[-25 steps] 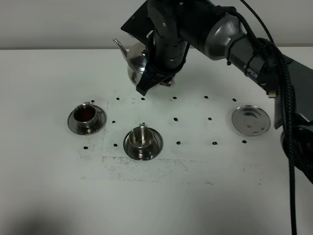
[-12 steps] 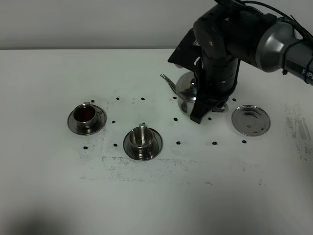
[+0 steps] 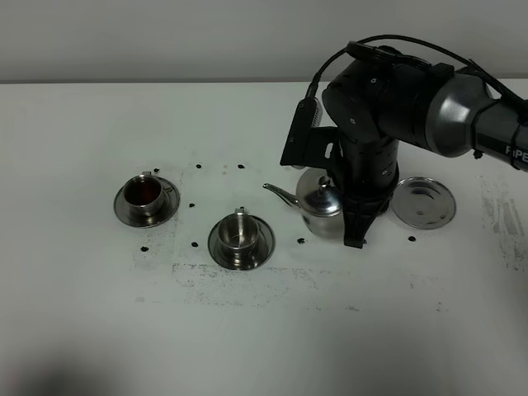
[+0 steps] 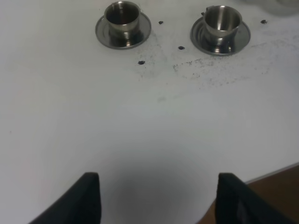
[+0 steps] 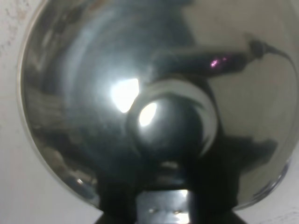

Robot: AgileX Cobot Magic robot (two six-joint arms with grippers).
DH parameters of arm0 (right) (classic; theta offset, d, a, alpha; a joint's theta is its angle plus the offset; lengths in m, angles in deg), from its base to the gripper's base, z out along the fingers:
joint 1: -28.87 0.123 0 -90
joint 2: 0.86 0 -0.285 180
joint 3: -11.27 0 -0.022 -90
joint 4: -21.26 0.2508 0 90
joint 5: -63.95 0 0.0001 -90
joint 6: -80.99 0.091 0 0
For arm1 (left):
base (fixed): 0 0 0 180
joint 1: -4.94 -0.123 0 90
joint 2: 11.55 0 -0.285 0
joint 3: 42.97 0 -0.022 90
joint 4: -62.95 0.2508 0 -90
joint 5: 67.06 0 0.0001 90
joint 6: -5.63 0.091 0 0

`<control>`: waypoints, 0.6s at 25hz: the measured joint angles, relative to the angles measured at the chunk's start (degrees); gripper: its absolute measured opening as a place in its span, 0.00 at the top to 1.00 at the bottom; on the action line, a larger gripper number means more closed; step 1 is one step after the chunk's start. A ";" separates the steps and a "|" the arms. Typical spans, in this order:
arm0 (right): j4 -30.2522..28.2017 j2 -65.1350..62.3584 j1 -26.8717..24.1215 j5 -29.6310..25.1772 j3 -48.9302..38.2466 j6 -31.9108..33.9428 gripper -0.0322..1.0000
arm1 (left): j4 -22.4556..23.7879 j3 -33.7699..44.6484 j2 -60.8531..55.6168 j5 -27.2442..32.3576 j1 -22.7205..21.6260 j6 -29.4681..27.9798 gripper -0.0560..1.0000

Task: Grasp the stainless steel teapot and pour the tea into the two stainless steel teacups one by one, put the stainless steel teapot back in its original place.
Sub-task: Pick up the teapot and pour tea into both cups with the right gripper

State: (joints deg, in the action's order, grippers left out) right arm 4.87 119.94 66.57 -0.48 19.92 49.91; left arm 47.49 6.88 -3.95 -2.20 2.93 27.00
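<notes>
White tabletop [image 3: 82, 330], marked with small black dots [image 3: 192, 205], carries all items. The left gripper [image 4: 159, 198] is seen only by its own wrist camera: its two dark fingers [image 4: 88, 198] stand wide apart, released, holding nothing, over bare table short of both cups. At left-centre of the overhead frame, a small shiny steel teacup [image 3: 146, 195] sits on its round steel saucer [image 3: 124, 214] and contains reddish-brown tea [image 3: 143, 192]. Right of it and lower, a second steel teacup [image 3: 239, 233] sits on its own saucer [image 3: 264, 247]; its interior reads pale steel. Right of centre, the round-bellied stainless steel teapot [image 3: 322, 205] is upright, thin spout pointing left toward the second cup, knobbed lid closed. The right gripper [image 3: 356, 227] is clenched on the teapot's handle side. Whether the pot's base touches the table cannot be told. Just right of the pot lies an empty round steel saucer [image 3: 423, 203], apart from it.
</notes>
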 joint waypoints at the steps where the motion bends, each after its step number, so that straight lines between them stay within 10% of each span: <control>1: -0.57 0.00 0.39 -0.12 0.00 0.00 0.80 | 0.00 0.00 0.00 0.00 0.00 0.00 0.45; 15: -8.51 0.00 6.68 -4.50 0.00 11.18 0.80 | 0.00 0.00 0.00 0.00 0.00 0.00 0.45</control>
State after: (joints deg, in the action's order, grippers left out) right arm -3.63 119.94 73.25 -4.98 19.92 61.09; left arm 47.49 6.88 -3.95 -2.20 2.93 27.00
